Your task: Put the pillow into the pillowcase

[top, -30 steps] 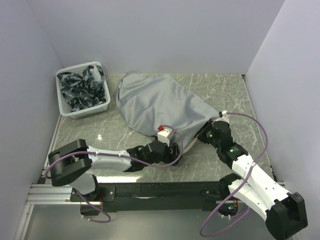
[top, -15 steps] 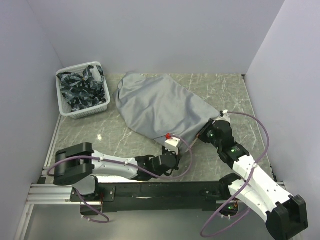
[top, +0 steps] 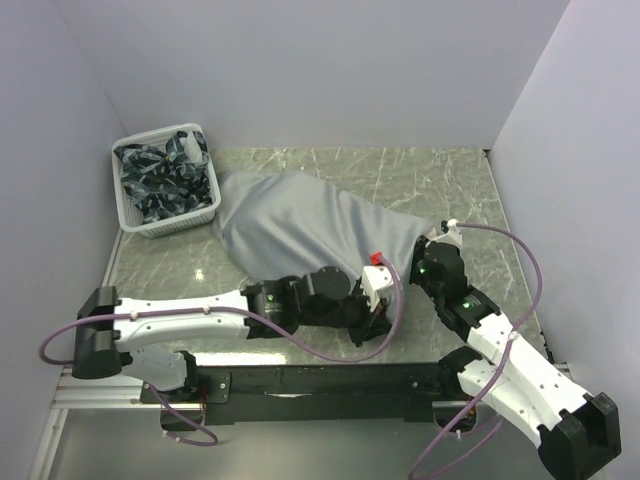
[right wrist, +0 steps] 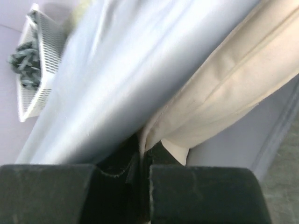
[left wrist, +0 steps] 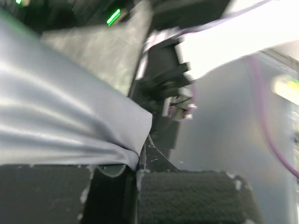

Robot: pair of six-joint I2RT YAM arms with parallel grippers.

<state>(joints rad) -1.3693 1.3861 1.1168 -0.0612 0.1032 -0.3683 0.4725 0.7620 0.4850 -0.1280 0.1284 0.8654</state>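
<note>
Right wrist view: the right gripper [right wrist: 144, 170] is pinched tight on the pillowcase [right wrist: 117, 70] edge, with the cream pillow [right wrist: 233, 88] bulging out at two o'clock. The left gripper [left wrist: 135, 175] nips the same grey hem. From above, the white basket [top: 165, 185] sits at ten o'clock of the sack.
</note>
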